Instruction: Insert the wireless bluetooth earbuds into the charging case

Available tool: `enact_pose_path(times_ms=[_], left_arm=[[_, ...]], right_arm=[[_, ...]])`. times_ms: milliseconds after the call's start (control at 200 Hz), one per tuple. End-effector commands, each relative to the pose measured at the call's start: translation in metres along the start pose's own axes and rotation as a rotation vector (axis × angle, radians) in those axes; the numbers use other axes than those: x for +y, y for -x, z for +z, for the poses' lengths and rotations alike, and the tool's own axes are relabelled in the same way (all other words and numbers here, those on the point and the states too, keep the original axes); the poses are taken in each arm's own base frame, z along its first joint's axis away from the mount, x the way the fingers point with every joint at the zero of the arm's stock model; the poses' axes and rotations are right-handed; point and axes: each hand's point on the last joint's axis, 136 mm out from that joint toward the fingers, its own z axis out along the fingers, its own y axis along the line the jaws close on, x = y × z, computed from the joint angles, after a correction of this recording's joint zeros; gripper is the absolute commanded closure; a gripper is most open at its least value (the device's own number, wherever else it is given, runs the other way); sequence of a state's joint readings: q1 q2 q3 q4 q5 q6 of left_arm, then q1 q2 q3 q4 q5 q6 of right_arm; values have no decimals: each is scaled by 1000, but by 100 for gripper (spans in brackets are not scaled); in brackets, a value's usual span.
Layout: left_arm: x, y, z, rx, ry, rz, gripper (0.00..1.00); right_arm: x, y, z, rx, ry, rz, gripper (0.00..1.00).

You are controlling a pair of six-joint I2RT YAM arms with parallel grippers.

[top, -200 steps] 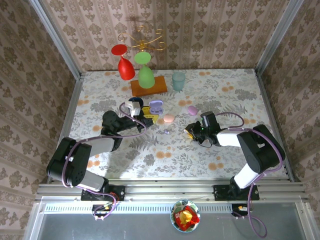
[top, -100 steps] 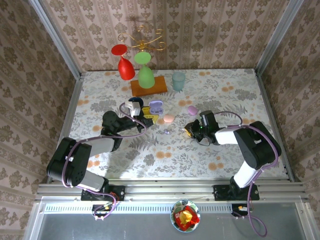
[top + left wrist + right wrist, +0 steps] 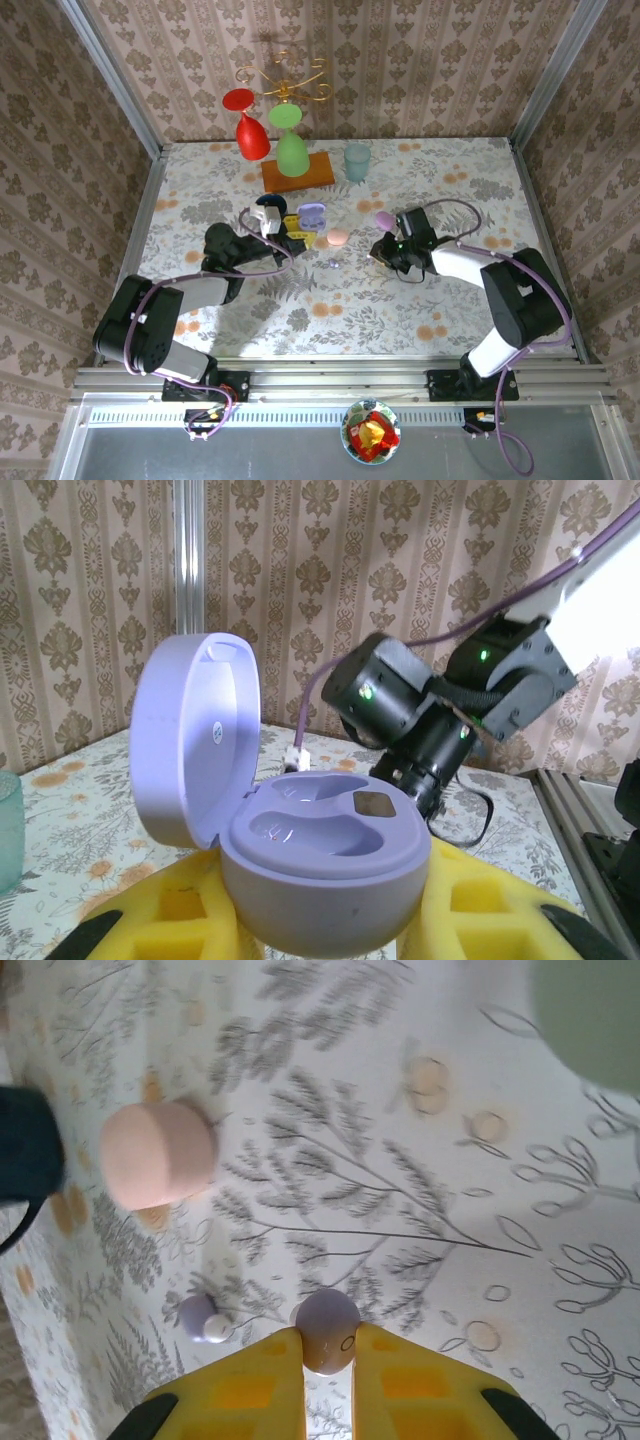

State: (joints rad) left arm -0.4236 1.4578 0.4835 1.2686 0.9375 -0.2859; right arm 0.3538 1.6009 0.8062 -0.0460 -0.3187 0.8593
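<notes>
A blurred greenish shape (image 3: pixel 590 1020) is cropped.

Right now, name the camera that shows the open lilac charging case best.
The left wrist view: the lilac charging case sits large and close, lid up, both wells empty, held by the left gripper. In the top external view it is a small lilac speck.

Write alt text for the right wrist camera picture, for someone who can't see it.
The right gripper pinches a tiny glossy lilac earbud between its yellow fingers over the floral-print table. A second small lilac earbud lies to its left, and a rounded pink pebble-shaped case sits beyond that.
</notes>
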Motion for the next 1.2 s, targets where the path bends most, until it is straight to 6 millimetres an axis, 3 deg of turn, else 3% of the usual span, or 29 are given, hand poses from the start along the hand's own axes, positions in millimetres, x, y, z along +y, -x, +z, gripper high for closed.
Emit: enact_pose_path(times_ms=[0,295,625,940,1195], left_arm=[[0,4,-4,-15,16,69,76],[6,-10,-4,5,45,92,76],[0,-15,-3,16,22,101,76],[-7,-17,-2,23,-16,94,76],[-12,-15,1,21,-45,89,76]], right_arm=[[4,-10,-25,86,-59,-269,83],[59,-20,-85,161,-6,-594,83],[125,-34,-133,125,56,-875,82],[173,-41,-147,116,118,-1013,82],[196,-43,-140,154,124,-1097,82]])
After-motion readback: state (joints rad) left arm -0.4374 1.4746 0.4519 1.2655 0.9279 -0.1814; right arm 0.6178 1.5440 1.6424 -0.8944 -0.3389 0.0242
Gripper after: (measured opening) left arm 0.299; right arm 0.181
